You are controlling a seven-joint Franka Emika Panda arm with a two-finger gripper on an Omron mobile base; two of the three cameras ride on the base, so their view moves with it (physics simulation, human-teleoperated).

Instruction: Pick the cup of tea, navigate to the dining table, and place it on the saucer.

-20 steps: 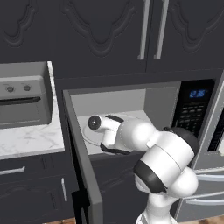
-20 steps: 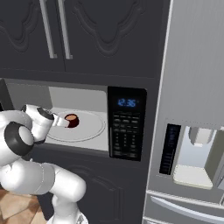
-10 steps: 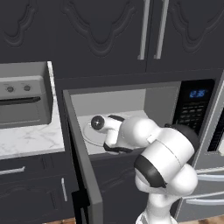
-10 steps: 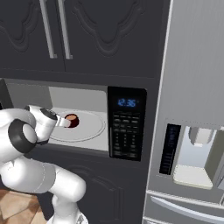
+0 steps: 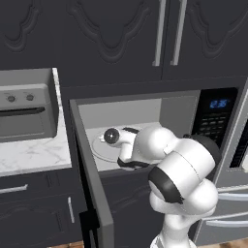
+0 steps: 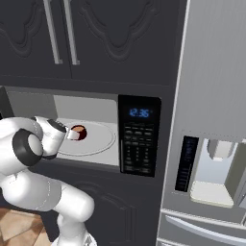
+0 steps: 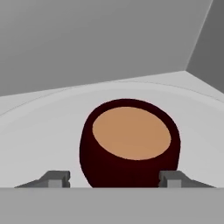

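Reaching into the open microwave [image 6: 96,110], the arm is on the first step of the task: picking up the cup of tea [image 7: 130,146]. The cup stands upright on the pale turntable plate [image 6: 98,139] inside the cavity, its tan liquid level and close to the brim. In the hand view the gripper [image 7: 114,178] straddles the cup, one dark fingertip just left of its body and the other overlapping its right edge. The jaws are parted wide around the cup, and a small gap seems to remain only on the left side, so no hold looks made yet, though the low angle makes contact hard to judge.

The next move calls for closing the jaws squarely on the cup's body, then lifting it only a little and drawing it straight out toward the near side, keeping it level so the tea stays in. The open microwave door [image 5: 89,179] stands at the left of the opening and should be cleared on the way out.

Blue digits glow on the microwave's display [image 6: 140,113]; they appear to read 12:36. The keypad markings below are too small to read.
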